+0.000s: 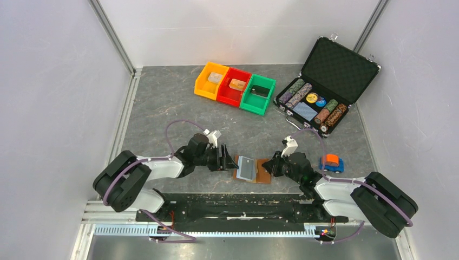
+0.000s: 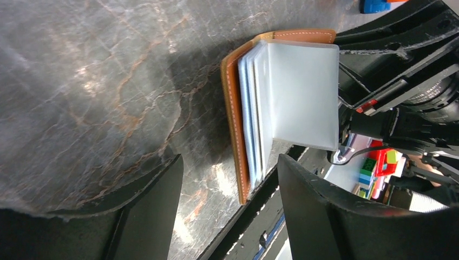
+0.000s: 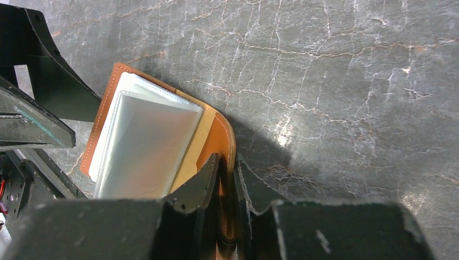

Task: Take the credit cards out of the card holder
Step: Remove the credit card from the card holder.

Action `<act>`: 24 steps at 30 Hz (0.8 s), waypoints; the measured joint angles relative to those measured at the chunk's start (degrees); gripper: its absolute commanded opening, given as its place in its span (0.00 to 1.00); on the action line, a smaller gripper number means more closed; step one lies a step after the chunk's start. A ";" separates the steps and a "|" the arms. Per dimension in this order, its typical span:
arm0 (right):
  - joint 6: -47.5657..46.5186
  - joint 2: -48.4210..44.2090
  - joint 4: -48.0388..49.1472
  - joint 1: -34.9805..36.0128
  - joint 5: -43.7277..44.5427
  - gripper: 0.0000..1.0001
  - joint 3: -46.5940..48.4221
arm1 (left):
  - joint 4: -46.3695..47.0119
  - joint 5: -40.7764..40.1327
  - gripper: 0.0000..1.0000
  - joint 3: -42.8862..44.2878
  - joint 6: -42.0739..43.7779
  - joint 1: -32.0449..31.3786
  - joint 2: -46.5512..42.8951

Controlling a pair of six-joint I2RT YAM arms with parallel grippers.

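The card holder (image 1: 251, 169) is seen lying open on the bench (image 1: 178, 108), right between the two pincers. Its brown leather cover is clamped by the right pincer (image 3: 226, 160), fingers drawn nearly together on it. The left pincer (image 2: 227, 162) is held wide apart, with the frosted sleeves (image 2: 303, 92) just beyond its fingertips, untouched.

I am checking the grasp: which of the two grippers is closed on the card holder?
The right gripper: it pinches the brown cover edge of the card holder. The left gripper stands open and holds nothing.
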 measured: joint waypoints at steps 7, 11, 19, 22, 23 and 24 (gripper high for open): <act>0.02 0.07 0.42 -0.11 -0.20 0.14 -0.24 | 5.14 1.97 0.67 0.00 -1.27 -1.36 3.67; 0.00 0.35 0.92 -0.31 -0.50 0.15 -0.31 | 8.00 3.23 0.61 0.11 -1.99 -1.79 5.90; -0.07 0.02 1.11 -0.33 -1.11 0.20 -0.35 | 12.09 4.26 0.33 0.46 -3.80 -2.43 8.46; -0.26 -0.94 0.31 -0.33 -1.16 0.23 -0.35 | 13.11 4.44 0.15 0.55 -4.50 -2.58 8.46; -0.46 -1.51 -0.39 -0.33 -1.16 0.25 -0.28 | 13.20 4.52 0.09 0.59 -4.81 -2.60 8.46; -0.55 -2.10 -1.18 -0.33 -1.16 0.27 -0.17 | 13.29 4.63 0.05 0.61 -5.01 -2.60 8.46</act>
